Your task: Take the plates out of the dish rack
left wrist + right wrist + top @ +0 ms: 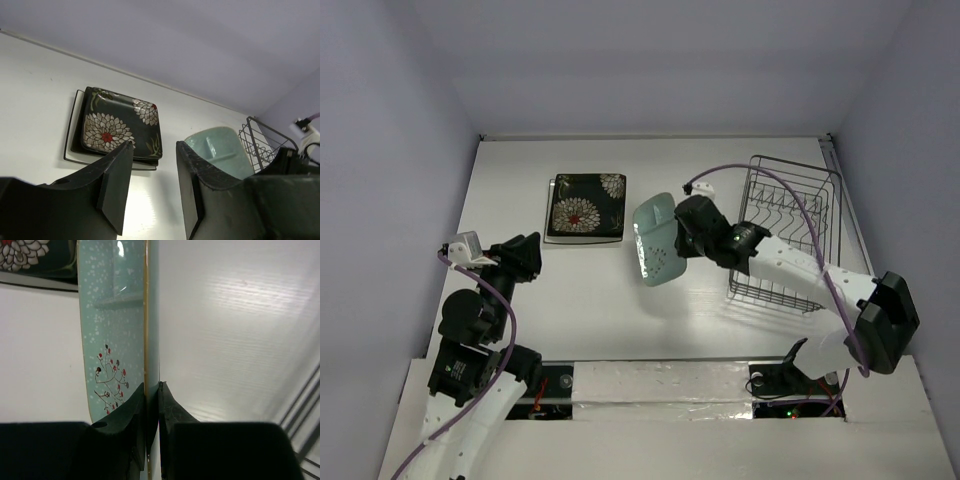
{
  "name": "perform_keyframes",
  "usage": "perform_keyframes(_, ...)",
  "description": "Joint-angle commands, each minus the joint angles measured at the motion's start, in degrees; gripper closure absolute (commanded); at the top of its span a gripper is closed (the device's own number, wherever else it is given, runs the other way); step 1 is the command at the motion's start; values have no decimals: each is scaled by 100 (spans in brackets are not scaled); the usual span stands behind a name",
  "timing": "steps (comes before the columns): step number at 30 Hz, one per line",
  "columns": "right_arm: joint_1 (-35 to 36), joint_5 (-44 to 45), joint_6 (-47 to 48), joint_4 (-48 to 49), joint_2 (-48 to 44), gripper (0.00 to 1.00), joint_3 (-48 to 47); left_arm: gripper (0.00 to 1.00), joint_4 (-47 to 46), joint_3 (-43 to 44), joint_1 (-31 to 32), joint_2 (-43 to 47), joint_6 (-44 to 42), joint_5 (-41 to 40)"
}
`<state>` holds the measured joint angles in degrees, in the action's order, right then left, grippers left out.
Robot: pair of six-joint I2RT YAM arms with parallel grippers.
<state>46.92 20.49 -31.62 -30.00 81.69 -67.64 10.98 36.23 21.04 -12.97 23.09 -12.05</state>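
Observation:
My right gripper is shut on the rim of the pale mint-green plate. It holds the plate on edge above the table, left of the dish rack. No plate shows in the rack. The black flowered plate lies on top of a stack at the back middle. A white plate's edge shows under that stack. My left gripper hangs open in front of the stack, with nothing between its fingers.
Grey walls close in the table on the left, back and right. The rack stands close to the right wall. The right arm's purple cable loops over the rack.

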Motion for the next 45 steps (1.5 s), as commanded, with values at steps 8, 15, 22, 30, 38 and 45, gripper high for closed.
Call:
perform_keyframes(8,336,-256,-1523,2771,-514,100,1727,60,-246,-19,23,-65,-24,19)
perform_keyframes(15,512,-230,-1848,3254,-400,96,2333,52,-237,-19,23,-13,-24,19)
perform_keyframes(22,696,7,-2102,3369,189,73,2615,49,-272,-37,23,14,-33,19)
perform_keyframes(30,889,385,-2270,2616,725,61,2335,29,-255,-28,23,-39,-33,19)
perform_keyframes(38,1118,789,-2138,1911,910,28,1860,10,-263,-19,23,-109,-42,19)
perform_keyframes(45,1425,1422,-2112,848,243,6,1297,1,-263,-19,23,-127,-50,19)
